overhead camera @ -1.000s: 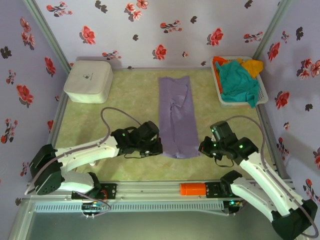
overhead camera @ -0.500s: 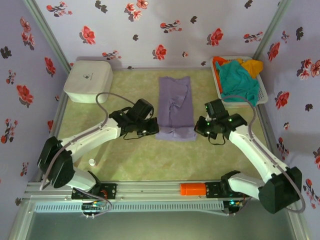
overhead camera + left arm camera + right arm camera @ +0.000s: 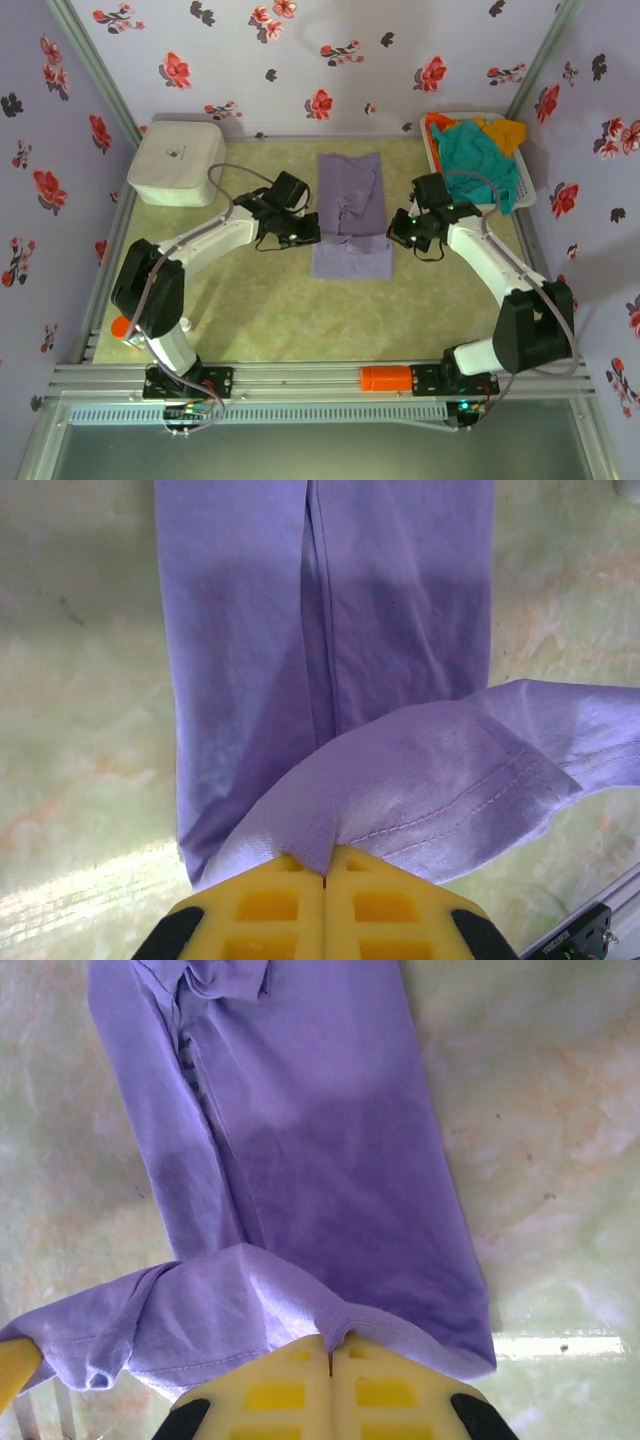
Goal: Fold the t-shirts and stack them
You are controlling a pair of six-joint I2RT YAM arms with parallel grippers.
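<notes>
A pale purple t-shirt (image 3: pixel 350 200) lies as a long narrow strip down the middle of the table. Its near hem is lifted and doubled back over the rest. My left gripper (image 3: pixel 312 238) is shut on the hem's left corner, and my right gripper (image 3: pixel 392 238) is shut on its right corner. In the left wrist view the yellow fingertips (image 3: pixel 325 865) pinch a fold of purple cloth (image 3: pixel 420 780) above the flat shirt. The right wrist view shows the same pinch (image 3: pixel 330 1345) on the hem (image 3: pixel 230 1300). Teal (image 3: pixel 478 165), orange (image 3: pixel 436 122) and yellow (image 3: pixel 508 132) t-shirts are heaped at the back right.
The heaped shirts sit in a white basket (image 3: pixel 441 192) in the back right corner. A white rounded box (image 3: pixel 177 162) stands at the back left. An orange cylinder (image 3: pixel 385 378) lies on the front rail. Green table surface (image 3: pixel 250 310) lies between the shirt and the rail.
Both grippers have carried the shirt's near hem away from the front edge toward the back, so the lower part now folds over the shirt and the strip looks shorter.
</notes>
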